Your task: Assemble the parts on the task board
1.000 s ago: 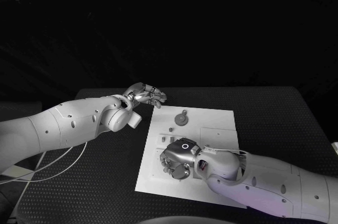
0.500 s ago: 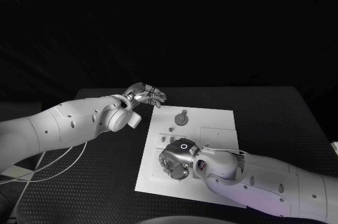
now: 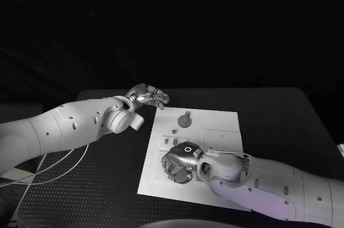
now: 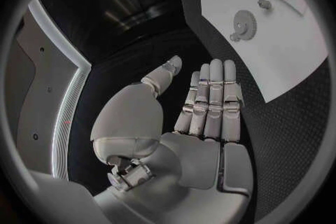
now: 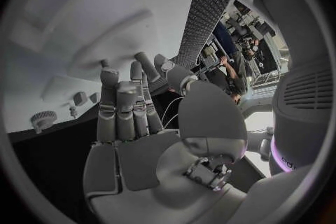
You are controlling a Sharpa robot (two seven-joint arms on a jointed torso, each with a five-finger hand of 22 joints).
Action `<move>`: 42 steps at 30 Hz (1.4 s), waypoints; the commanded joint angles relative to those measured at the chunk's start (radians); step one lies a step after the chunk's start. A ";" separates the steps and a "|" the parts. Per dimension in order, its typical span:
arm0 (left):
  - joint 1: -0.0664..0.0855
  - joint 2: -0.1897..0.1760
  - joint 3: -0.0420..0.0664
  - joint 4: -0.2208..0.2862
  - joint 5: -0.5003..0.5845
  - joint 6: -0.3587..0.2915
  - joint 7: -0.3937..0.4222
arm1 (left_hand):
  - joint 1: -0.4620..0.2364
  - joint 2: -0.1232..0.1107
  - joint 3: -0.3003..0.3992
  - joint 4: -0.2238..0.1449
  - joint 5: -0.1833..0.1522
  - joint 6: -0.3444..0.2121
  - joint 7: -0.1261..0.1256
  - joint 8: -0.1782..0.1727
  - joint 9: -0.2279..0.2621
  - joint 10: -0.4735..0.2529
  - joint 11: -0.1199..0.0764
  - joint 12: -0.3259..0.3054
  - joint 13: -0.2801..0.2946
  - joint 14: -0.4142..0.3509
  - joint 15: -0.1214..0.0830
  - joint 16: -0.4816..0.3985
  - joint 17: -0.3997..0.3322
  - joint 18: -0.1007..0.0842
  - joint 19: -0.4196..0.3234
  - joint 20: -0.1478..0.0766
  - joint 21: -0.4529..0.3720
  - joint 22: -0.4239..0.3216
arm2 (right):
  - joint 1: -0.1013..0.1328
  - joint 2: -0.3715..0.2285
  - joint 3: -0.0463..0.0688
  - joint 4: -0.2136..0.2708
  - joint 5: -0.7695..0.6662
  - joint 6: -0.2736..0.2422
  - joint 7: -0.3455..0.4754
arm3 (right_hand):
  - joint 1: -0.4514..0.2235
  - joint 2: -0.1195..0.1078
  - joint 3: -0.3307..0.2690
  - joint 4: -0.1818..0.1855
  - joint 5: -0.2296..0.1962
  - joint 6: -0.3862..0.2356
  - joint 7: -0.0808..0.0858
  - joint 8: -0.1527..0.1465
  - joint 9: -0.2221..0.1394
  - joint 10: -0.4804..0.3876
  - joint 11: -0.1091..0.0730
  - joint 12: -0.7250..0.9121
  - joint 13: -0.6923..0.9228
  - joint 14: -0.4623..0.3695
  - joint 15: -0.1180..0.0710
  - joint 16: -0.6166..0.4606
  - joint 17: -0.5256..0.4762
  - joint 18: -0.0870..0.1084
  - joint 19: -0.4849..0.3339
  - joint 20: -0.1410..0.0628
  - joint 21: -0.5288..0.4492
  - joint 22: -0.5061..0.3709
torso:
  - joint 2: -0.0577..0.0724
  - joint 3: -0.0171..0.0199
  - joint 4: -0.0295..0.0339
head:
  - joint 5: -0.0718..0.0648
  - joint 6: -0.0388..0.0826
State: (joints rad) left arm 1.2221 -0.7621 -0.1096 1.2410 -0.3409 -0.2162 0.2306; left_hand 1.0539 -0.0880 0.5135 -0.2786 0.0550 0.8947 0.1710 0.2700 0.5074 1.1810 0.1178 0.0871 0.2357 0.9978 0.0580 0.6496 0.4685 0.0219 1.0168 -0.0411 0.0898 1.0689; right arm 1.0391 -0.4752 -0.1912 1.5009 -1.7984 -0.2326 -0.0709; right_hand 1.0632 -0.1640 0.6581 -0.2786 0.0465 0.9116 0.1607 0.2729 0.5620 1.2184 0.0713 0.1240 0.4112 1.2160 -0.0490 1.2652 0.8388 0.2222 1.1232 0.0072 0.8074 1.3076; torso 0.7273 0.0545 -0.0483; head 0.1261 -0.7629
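Item: task board, white plate lying in the middle of the black table.

Parts: a round gear-like part is sitting near the board's far edge, toward its far-left corner; several small pieces are standing along the board's left edge, between the gear and the right hand.

Right hand: hanging over the near-left part of the board, fingers pointing down toward its surface. In the right wrist view the fingers are lying side by side, slightly bent, thumb set apart; a small cylindrical peg is showing between them. Whether a small part is lying under the palm, I cannot tell.

Left hand: resting off the board, just beyond its far-left corner, above the table. In the left wrist view its fingers are stretched flat and pressed together, thumb apart, holding nothing.

Risks, as judged:
- The right hand is covering its own work spot, so a fingertip coming down blind is likely to knock over the small pieces beside it.
- Downward pressure near the left edge may be sliding the board, since the left hand is not bracing it.
- A pinch on a small part may be slipping and flicking it onto the table.
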 commanded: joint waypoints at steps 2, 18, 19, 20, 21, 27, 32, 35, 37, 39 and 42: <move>0.001 0.001 0.001 0.002 0.005 0.007 0.010 | 0.001 0.005 -0.007 0.002 0.000 -0.003 0.000 0.005 -0.001 0.007 -0.001 -0.005 -0.002 0.006 0.000 -0.006 0.001 0.012 0.005 0.000 -0.004 0.000 | -0.001 -0.003 0.000 0.006 0.019 -0.016 0.019 | 0.002 -0.011 -0.009 0.000 0.003 -0.009 0.002 -0.006 -0.002 -0.009 0.001 -0.003 0.002 0.000 0.009 -0.002 0.001 0.040 -0.006 0.000 0.000 0.018 | 0.000 0.0006 -0.0006 | 0.000 0.000; 0.001 -0.002 0.001 0.000 0.005 0.006 0.010 | 0.002 0.005 -0.007 0.001 0.000 -0.003 0.000 0.006 -0.002 0.007 -0.001 -0.005 -0.002 0.006 0.000 -0.007 0.003 0.012 0.005 0.000 -0.004 0.000 | 0.001 -0.052 0.003 0.048 0.030 -0.136 0.026 | 0.014 -0.017 -0.010 -0.003 0.003 -0.010 0.002 -0.006 -0.003 -0.008 0.000 -0.003 0.006 0.004 0.009 0.000 0.002 0.040 -0.002 -0.003 0.002 0.018 | 0.000 0.0006 -0.0009 | -0.004 0.004; 0.001 -0.002 0.001 0.000 0.005 0.006 0.010 | 0.002 0.005 -0.007 0.001 0.000 -0.003 0.000 0.006 -0.002 0.007 -0.001 -0.005 -0.002 0.006 0.000 -0.008 0.003 0.012 0.005 0.000 -0.004 0.000 | 0.003 -0.057 0.004 0.054 0.033 -0.147 0.027 | 0.017 -0.019 -0.009 -0.004 0.003 -0.010 0.002 -0.007 -0.003 -0.008 0.000 -0.004 0.006 0.004 0.009 0.000 0.002 0.040 -0.002 -0.004 0.002 0.017 | 0.000 0.0005 -0.0013 | -0.005 0.005; 0.001 -0.002 0.001 0.000 0.005 0.007 0.010 | 0.002 0.005 -0.007 0.001 0.000 -0.003 0.000 0.006 -0.002 0.007 -0.001 -0.005 -0.002 0.006 0.000 -0.008 0.003 0.012 0.005 0.000 -0.004 0.000 | 0.005 -0.062 0.007 0.059 0.037 -0.148 0.028 | 0.020 -0.021 -0.009 -0.005 0.003 -0.010 0.003 -0.007 -0.004 -0.008 0.000 -0.004 0.007 0.003 0.009 -0.001 0.002 0.040 -0.003 -0.004 0.001 0.017 | 0.000 0.0005 -0.0013 | -0.005 0.005; 0.001 -0.002 0.001 0.000 0.005 0.007 0.010 | 0.002 0.005 -0.007 0.001 0.000 -0.003 0.000 0.006 -0.002 0.007 -0.001 -0.005 -0.002 0.006 0.000 -0.008 0.003 0.012 0.005 0.000 -0.004 0.000 | 0.008 -0.069 0.010 0.067 0.042 -0.151 0.029 | 0.024 -0.023 -0.008 -0.006 0.003 -0.011 0.003 -0.007 -0.004 -0.009 0.001 -0.004 0.007 0.003 0.009 -0.002 0.002 0.040 -0.003 -0.004 0.001 0.017 | 0.000 0.0007 -0.0017 | -0.005 0.005; 0.001 -0.003 0.001 -0.001 0.005 0.007 0.010 | 0.002 0.005 -0.007 0.001 0.000 -0.003 0.000 0.006 -0.002 0.007 -0.001 -0.005 -0.002 0.006 0.000 -0.008 0.004 0.012 0.006 0.000 -0.005 0.000 | 0.040 -0.122 0.033 0.105 0.088 -0.152 0.039 | 0.032 -0.026 -0.007 -0.007 0.003 -0.012 0.003 -0.008 -0.005 -0.009 0.001 -0.005 0.009 0.004 0.009 -0.002 0.001 0.040 -0.003 -0.004 0.001 0.017 | -0.001 0.0000 -0.0009 | -0.012 0.012; 0.001 -0.002 0.001 -0.004 0.005 0.006 0.012 | 0.002 0.005 -0.007 0.001 0.000 -0.003 0.000 0.006 -0.002 0.007 -0.001 -0.005 -0.002 0.007 0.000 -0.009 0.005 0.012 0.006 0.000 -0.005 0.000 | 0.070 -0.187 0.065 0.127 0.200 -0.112 0.038 | 0.033 -0.023 -0.010 -0.003 0.003 -0.010 0.003 -0.007 -0.006 0.008 -0.003 0.004 0.016 0.005 0.006 -0.002 0.001 0.040 -0.003 -0.003 0.001 0.017 | -0.002 -0.0007 -0.0022 | -0.019 0.017; 0.001 -0.003 0.001 -0.006 0.005 0.004 0.013 | 0.002 0.005 -0.007 0.001 0.000 -0.003 0.000 0.006 -0.002 0.007 -0.001 -0.005 -0.002 0.007 0.000 -0.009 0.005 0.012 0.006 0.000 -0.005 0.000 | 0.096 -0.226 0.068 0.132 0.241 -0.095 0.026 | 0.002 -0.008 -0.023 0.024 0.004 0.014 -0.007 0.006 0.000 0.061 -0.021 0.040 0.044 0.009 -0.010 -0.002 0.001 0.040 0.002 0.000 0.003 0.017 | -0.003 -0.0013 -0.0028 | -0.024 0.020; 0.001 -0.001 0.000 -0.010 0.005 0.003 0.014 | 0.002 0.005 -0.007 0.001 0.000 -0.003 0.000 0.006 -0.002 0.007 -0.001 -0.005 -0.002 0.007 0.000 -0.009 0.005 0.012 0.006 0.000 -0.005 0.000 | 0.115 -0.261 0.072 0.136 0.306 -0.061 0.006 | -0.017 -0.008 -0.037 0.039 0.003 0.035 -0.030 0.021 0.011 0.124 -0.049 0.109 0.114 0.014 -0.036 -0.004 0.000 0.040 0.006 -0.003 0.001 0.014 | -0.004 -0.0018 -0.0041 | -0.029 0.024; 0.001 0.001 0.000 -0.015 0.005 0.004 0.014 | 0.002 0.005 -0.007 0.001 0.000 -0.003 0.000 0.006 -0.002 0.007 -0.001 -0.005 -0.002 0.007 0.000 -0.009 0.005 0.012 0.006 0.000 -0.005 0.001 | 0.134 -0.282 0.072 0.132 0.378 -0.034 -0.009 | -0.033 -0.010 -0.043 0.060 0.004 0.040 -0.045 0.026 0.023 0.111 -0.057 0.188 0.232 0.014 -0.050 -0.010 -0.002 0.040 0.009 -0.007 -0.006 0.010 | -0.005 -0.0023 -0.0051 | -0.033 0.026; 0.001 0.003 0.000 -0.021 0.007 0.004 0.015 | 0.001 0.005 -0.007 0.002 0.000 -0.003 0.000 0.006 -0.002 0.007 -0.001 -0.005 -0.002 0.007 0.000 -0.009 0.006 0.012 0.006 0.000 -0.005 0.001 | 0.150 -0.319 0.071 0.133 0.462 0.035 -0.049 | -0.060 -0.011 -0.058 0.084 0.007 0.049 -0.053 0.033 0.036 0.124 -0.076 0.336 0.381 0.020 -0.063 -0.007 0.001 0.040 0.016 -0.006 -0.007 0.009 | -0.010 -0.0029 -0.0107 | -0.049 0.030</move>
State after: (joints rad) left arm 1.2221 -0.7619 -0.1099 1.2212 -0.3408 -0.2164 0.2314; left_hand 1.0539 -0.0881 0.5108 -0.2758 0.0550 0.8947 0.1710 0.2700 0.5067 1.1810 0.1178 0.0871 0.2350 0.9977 0.0579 0.6458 0.4724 0.0219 1.0167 -0.0410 0.0898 1.0689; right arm 1.1868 -0.7876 -0.1189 1.6316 -1.4907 -0.2996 -0.0710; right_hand 1.0055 -0.1754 0.6005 -0.1958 0.0502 0.9598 0.1121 0.3028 0.5974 1.3418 -0.0005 0.4548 0.7853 1.2361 -0.1087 1.2588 0.8393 0.2641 1.1354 0.0000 0.8072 1.3073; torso 0.7219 0.0527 -0.0537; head 0.0892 -0.7364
